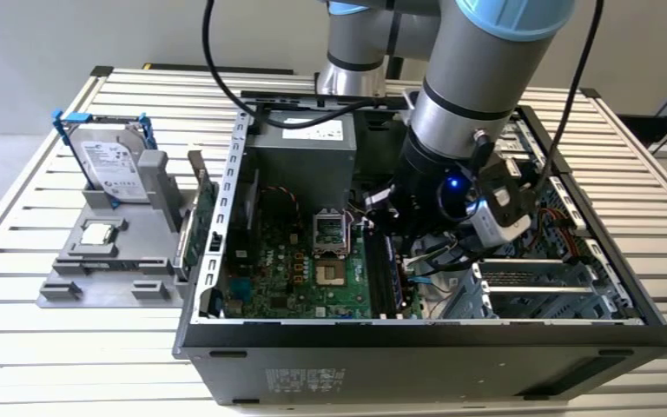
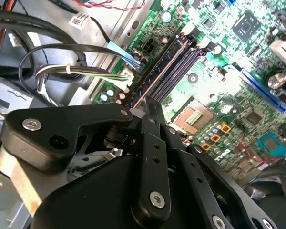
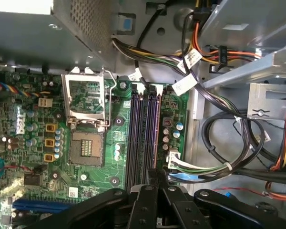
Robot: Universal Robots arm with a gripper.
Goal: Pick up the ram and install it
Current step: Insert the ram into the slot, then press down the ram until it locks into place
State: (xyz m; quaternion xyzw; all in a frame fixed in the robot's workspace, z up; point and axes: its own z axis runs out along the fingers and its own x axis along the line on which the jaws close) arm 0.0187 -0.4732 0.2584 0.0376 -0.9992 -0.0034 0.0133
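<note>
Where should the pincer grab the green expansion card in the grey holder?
Probably its top long edge, near the middle, coming straight down. The expansion card stands on edge in the grey holder, lower edge tucked in, and the computer case wall sits close beside it, so the top looks freest.

A pale slatted metal tabletop carried two things. An open black computer case lay on its side across the middle. Just beside it, toward the exterior view's left, sat a grey parts holder, flat on the slats.
</note>
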